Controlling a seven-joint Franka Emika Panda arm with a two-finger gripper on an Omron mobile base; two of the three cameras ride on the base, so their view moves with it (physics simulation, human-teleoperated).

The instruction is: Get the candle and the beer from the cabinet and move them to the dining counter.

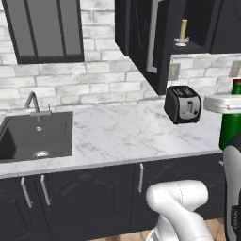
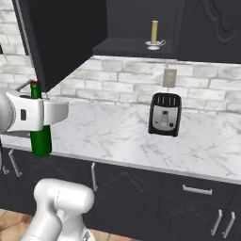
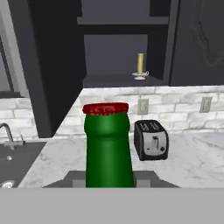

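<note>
My gripper (image 3: 108, 180) is shut on the beer (image 3: 108, 144), a dark-green bottle with a red cap, and holds it upright in front of the worktop. The bottle (image 2: 40, 139) hangs below the white hand (image 2: 28, 113), at the right edge of the left base view (image 1: 229, 124). The cabinet stands open, its black door (image 2: 61, 37) swung out to the left. On its shelf stands the pale-yellow candle (image 3: 140, 65) in a small holder (image 2: 154, 33) (image 1: 183, 30), up and to the right of the bottle. The dining counter is out of view.
A black toaster (image 2: 164, 114) stands on the marble worktop (image 1: 117, 132) under the open cabinet. A black sink (image 1: 35, 136) with a faucet lies at the left, below a window. Black lower cabinets (image 2: 141, 197) run along the front.
</note>
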